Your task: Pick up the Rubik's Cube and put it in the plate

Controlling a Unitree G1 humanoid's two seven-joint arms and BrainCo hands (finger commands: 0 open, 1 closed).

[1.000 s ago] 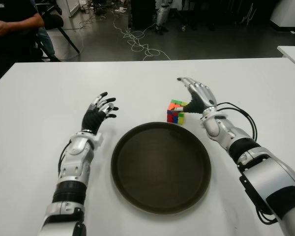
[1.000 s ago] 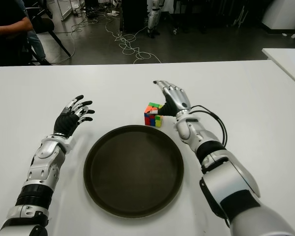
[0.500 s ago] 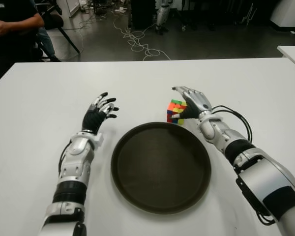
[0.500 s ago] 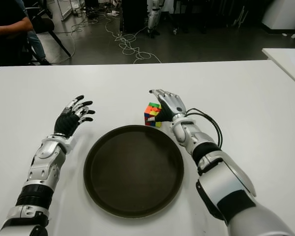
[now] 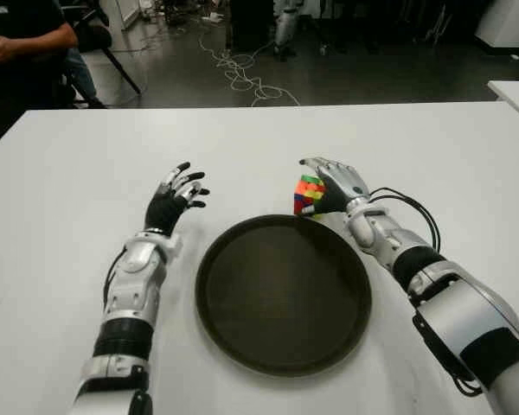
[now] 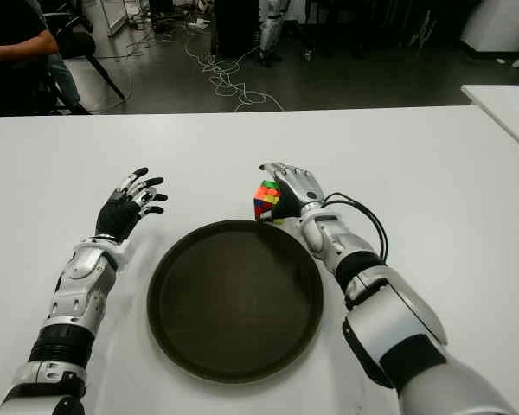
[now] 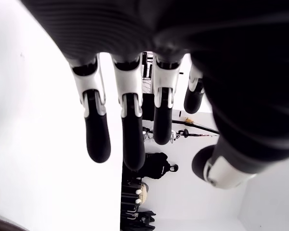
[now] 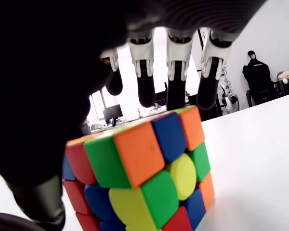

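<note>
The Rubik's Cube (image 5: 307, 194) stands on the white table (image 5: 60, 216) just behind the far rim of the round dark plate (image 5: 277, 303). My right hand (image 5: 332, 180) is cupped over the cube from its right side. In the right wrist view its fingers (image 8: 176, 72) stretch out straight above the cube (image 8: 144, 178) without curling round it, and the thumb (image 8: 36, 202) hangs beside one face. My left hand (image 5: 176, 197) shows left of the plate, fingers (image 7: 127, 130) spread and holding nothing.
A seated person (image 5: 22, 39) is beyond the table's far left corner. Cables (image 5: 242, 73) lie on the floor behind the table. A second white table (image 5: 515, 91) shows at the right edge.
My right hand has come down a little at the right side of the cube. The cube has hardly shifted. The left hand has stayed put.
</note>
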